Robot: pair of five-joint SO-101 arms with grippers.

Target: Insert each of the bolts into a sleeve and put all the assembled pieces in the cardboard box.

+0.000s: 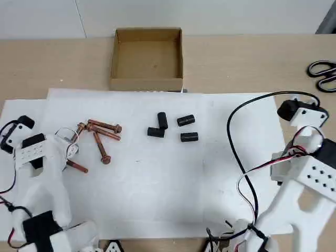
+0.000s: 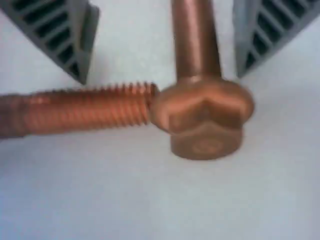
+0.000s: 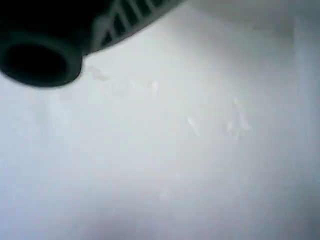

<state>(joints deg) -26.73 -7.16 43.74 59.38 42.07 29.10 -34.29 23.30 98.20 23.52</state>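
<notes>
- Hovering low over the mat (image 1: 173, 184), your left gripper (image 2: 161, 72) sits at the left end of the bolts (image 1: 102, 131).
- Its jaws are spread. The grey fingers (image 2: 70, 40) stand on either side of one bolt (image 2: 200, 120), with a gap showing on both sides, so nothing is pinched.
- That bolt lies flat on the mat. Its shank runs up between the fingers and its hex head points toward the camera.
- A second bolt (image 2: 75, 112) lies crosswise, with its threaded tip touching the first bolt's head.
- In the high view the rest of the bolts lie loose in a small cluster just beside your left gripper, some crossing each other.
- Four black sleeves (image 1: 163, 121) lie near the middle of the mat, close together and well apart from the bolts.
- The box (image 1: 147, 83) stands open-topped on the table (image 1: 52, 58), at the mat's far edge and beyond the sleeves.
- Your right gripper (image 1: 299, 113) is over the mat's right side, well away from the sleeves. You can't tell whether it is spread or closed.
- In the right wrist view a dark round thing (image 3: 40, 62) sits close to the camera above the mat. You can't tell what it is.
- Scissors (image 1: 323, 73) lie on the table at the far right.
</notes>
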